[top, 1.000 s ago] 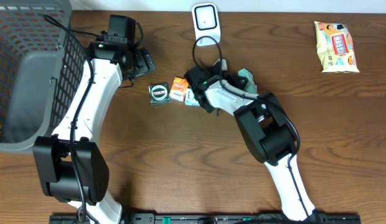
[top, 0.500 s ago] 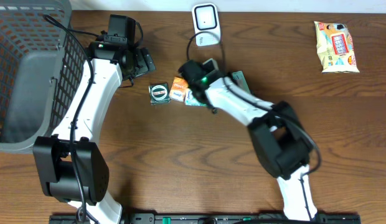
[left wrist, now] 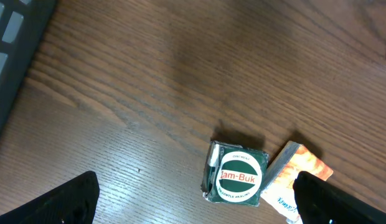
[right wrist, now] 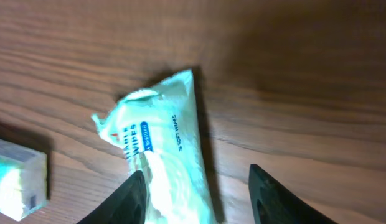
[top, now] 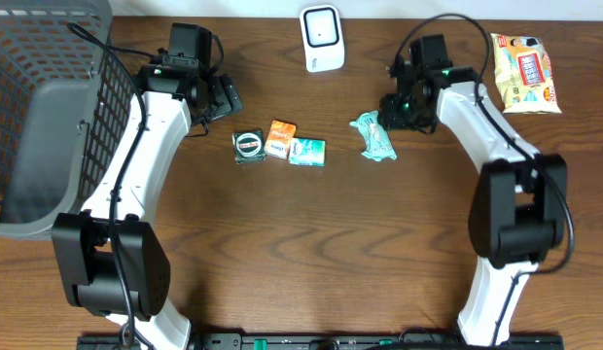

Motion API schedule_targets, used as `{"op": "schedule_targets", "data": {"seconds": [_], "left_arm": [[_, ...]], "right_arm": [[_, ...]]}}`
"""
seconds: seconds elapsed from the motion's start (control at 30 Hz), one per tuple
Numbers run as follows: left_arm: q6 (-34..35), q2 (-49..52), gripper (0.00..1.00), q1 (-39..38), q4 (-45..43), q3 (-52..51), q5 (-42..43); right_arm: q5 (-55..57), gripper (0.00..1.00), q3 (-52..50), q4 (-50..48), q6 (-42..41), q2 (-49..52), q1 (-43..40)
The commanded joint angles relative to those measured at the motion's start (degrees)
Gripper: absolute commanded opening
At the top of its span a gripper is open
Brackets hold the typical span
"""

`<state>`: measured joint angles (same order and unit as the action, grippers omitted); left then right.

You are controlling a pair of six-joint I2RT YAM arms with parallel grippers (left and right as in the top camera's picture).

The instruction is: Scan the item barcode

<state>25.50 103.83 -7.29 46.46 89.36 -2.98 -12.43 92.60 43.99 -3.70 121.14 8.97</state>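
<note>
A white scanner (top: 321, 37) stands at the table's back edge. A crumpled teal wipes pack (top: 374, 136) (right wrist: 162, 155) lies flat on the wood. My right gripper (top: 397, 107) (right wrist: 199, 199) hovers just behind it, open. The pack's near end lies between the jaws, close to the left finger (right wrist: 127, 199), ungripped. A green Zam-Buk tin (top: 248, 146) (left wrist: 238, 177), an orange box (top: 279, 139) (left wrist: 299, 171) and a teal box (top: 307, 151) (right wrist: 18, 186) sit in a row. My left gripper (top: 222, 97) (left wrist: 196, 202) is wide open above the tin. No barcode can be made out.
A grey wire basket (top: 39, 107) fills the left side, beside the left arm. A yellow snack bag (top: 523, 73) lies at the back right, just past the right arm's elbow.
The right arm has swung from the row of small boxes over to the right, and the wipes pack now lies uncovered. The left arm has not moved.
</note>
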Motion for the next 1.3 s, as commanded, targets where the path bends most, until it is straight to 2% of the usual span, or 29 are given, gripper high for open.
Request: {"op": "schedule_targets", "data": {"seconds": [0.0,0.17,0.23,0.33,0.43,0.7,0.93,1.1,1.2,1.27], "left_arm": [[0.1,0.3,0.98,0.0,0.2,0.4,-0.5],[0.1,0.3,0.98,0.0,0.2,0.4,-0.5],[0.1,0.3,0.98,0.0,0.2,0.4,-0.5],[0.1,0.3,0.98,0.0,0.2,0.4,-0.5],[0.1,0.3,0.98,0.0,0.2,0.4,-0.5],[0.1,0.3,0.98,0.0,0.2,0.4,-0.5],[0.1,0.3,0.98,0.0,0.2,0.4,-0.5],[0.1,0.3,0.98,0.0,0.2,0.4,-0.5],[0.1,0.3,0.98,0.0,0.2,0.4,-0.5],[0.1,0.3,0.98,0.0,0.2,0.4,-0.5]], "right_arm": [[-9.2,0.45,-0.5,0.3,1.2,4.4,0.1],[-8.9,0.43,-0.5,0.0,1.2,7.8,0.4],[-8.9,0.33,-0.5,-0.3,1.2,8.4,0.5],[-9.0,0.13,-0.5,-1.0,-0.2,8.3,0.5],[-9.0,0.02,0.2,-2.7,-3.4,7.3,0.7],[-8.9,0.01,6.9,-14.6,-14.7,5.4,1.7],[-8.2,0.01,7.4,-34.2,-24.3,5.5,4.4],[4.4,0.01,7.4,-44.7,-24.5,5.6,7.9],[11.9,0.02,7.4,-53.8,-19.3,7.0,10.0],[13.9,0.02,7.4,-58.2,-18.9,8.1,10.6]]}}
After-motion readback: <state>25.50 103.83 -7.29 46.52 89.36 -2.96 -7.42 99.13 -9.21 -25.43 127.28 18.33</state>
